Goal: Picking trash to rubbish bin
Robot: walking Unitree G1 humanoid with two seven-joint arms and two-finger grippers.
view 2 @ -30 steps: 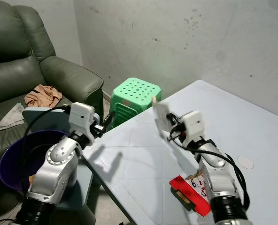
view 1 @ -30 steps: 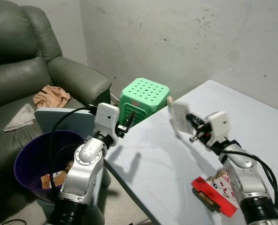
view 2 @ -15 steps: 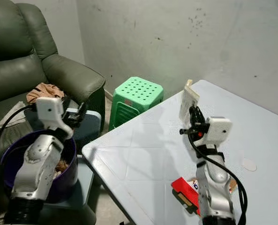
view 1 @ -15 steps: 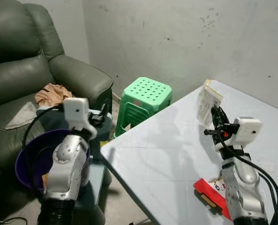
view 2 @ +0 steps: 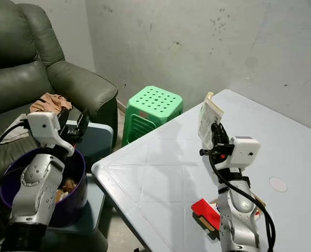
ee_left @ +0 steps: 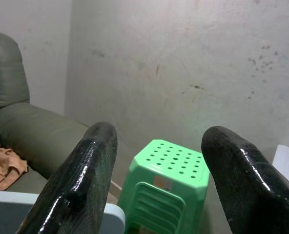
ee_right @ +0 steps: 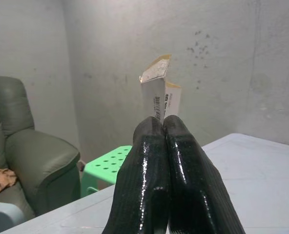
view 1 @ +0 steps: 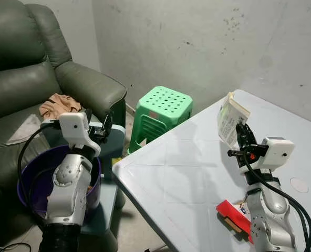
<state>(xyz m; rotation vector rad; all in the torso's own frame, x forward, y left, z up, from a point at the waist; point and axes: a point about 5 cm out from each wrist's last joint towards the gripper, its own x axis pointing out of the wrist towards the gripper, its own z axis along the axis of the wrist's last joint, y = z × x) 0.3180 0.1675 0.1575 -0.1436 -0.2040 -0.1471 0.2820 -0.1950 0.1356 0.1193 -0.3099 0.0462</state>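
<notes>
Broadly, everything sits around the pale blue table (view 1: 197, 173), which takes up the right and centre of the head views. Off its far left side stands a dark green leather armchair (view 1: 24, 79) with a tan cloth (view 1: 58, 105) lying on the seat. Between the armchair and the table's left edge is the purple rubbish bin (view 2: 74, 194), resting on a low grey-blue stand (view 2: 100, 134); some brownish scraps show inside the bin. Beyond the table's far-left corner, against the stained wall, stands a green plastic stool (view 1: 163, 107) with a perforated top.

The left gripper (ee_left: 156, 161) is raised above the bin, well apart from the table, and its two black fingers (ee_left: 88, 170) are spread wide with nothing between them; in the left wrist view the stool shows through the gap.

The right gripper (ee_right: 164, 126) is lifted above the table's middle, pointing up and toward the wall. Its fingers (ee_right: 147, 161) are pressed tight together on the lower edge of a flattened white carton (view 1: 230, 118), which stands up from the fingertips, clear of the table, its torn top edge uppermost and a barcode on one face.

On the table's near edge, below the right arm, lies a red-and-white printed carton. A small round mark (view 2: 277, 184) lies on the table to the right of that arm.
</notes>
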